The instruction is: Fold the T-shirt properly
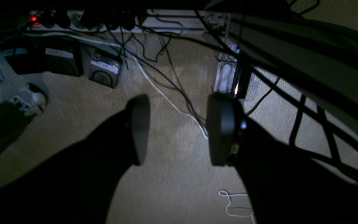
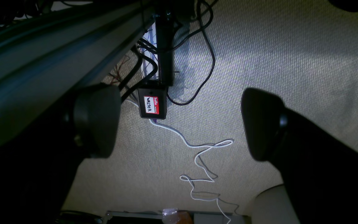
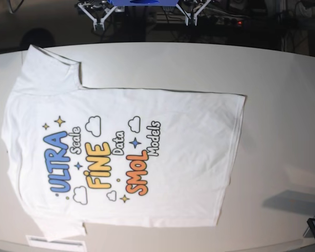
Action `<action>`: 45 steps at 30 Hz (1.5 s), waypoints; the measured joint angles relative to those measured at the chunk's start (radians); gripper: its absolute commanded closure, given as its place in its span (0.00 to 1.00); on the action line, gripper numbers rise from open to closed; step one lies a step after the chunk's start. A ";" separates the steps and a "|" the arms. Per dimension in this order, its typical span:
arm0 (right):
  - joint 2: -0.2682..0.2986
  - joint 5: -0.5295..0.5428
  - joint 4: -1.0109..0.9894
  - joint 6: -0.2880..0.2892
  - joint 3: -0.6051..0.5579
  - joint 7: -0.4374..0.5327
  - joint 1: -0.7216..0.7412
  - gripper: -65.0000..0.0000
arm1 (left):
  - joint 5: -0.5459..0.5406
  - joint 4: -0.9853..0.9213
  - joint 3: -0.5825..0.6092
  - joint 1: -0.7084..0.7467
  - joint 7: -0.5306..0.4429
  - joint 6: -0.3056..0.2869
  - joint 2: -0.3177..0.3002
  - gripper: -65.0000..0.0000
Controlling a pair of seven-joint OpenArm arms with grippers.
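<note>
The T-shirt [image 3: 163,157] lies spread flat on the white table [image 3: 283,94], print side up, with "ULTRA", "FINE" and "SMOL" showing. Its neck end is at the left, its hem at the right, and one sleeve reaches to the far left corner. Both grippers appear at the top edge of the base view. In the left wrist view, my left gripper [image 1: 180,130] hangs open over carpet, nothing between its fingers. In the right wrist view, my right gripper [image 2: 179,123] is wide open above the floor, also empty. Neither wrist view shows the shirt.
Both wrist views show beige carpet with loose cables and a white cord [image 2: 197,155], and the right one also a black box with a "hello Walter" sticker [image 2: 152,105]. A power strip [image 1: 166,21] lies by the wall. The arm mounts [image 3: 142,8] stand behind the table's far edge.
</note>
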 measured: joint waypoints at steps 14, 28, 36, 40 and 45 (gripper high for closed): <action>0.000 0.000 -0.001 0.000 0.000 0.000 0.000 0.81 | 0.000 0.004 0.000 0.013 0.000 0.000 0.000 0.98; 0.000 0.000 -0.003 0.000 -0.002 -0.001 -0.016 0.65 | 0.000 0.003 0.000 0.014 0.000 0.000 0.000 0.66; 0.000 0.000 -0.003 0.000 -0.003 0.000 -0.014 0.17 | 0.000 0.005 0.000 0.020 -0.001 0.000 0.000 0.45; 0.000 0.000 -0.002 0.001 -0.003 0.000 -0.014 0.33 | 0.000 0.004 0.000 0.026 0.000 0.000 0.000 0.52; 0.000 0.000 -0.002 0.001 -0.002 0.000 -0.015 1.00 | -0.001 0.005 0.000 0.024 0.000 0.000 -0.002 1.00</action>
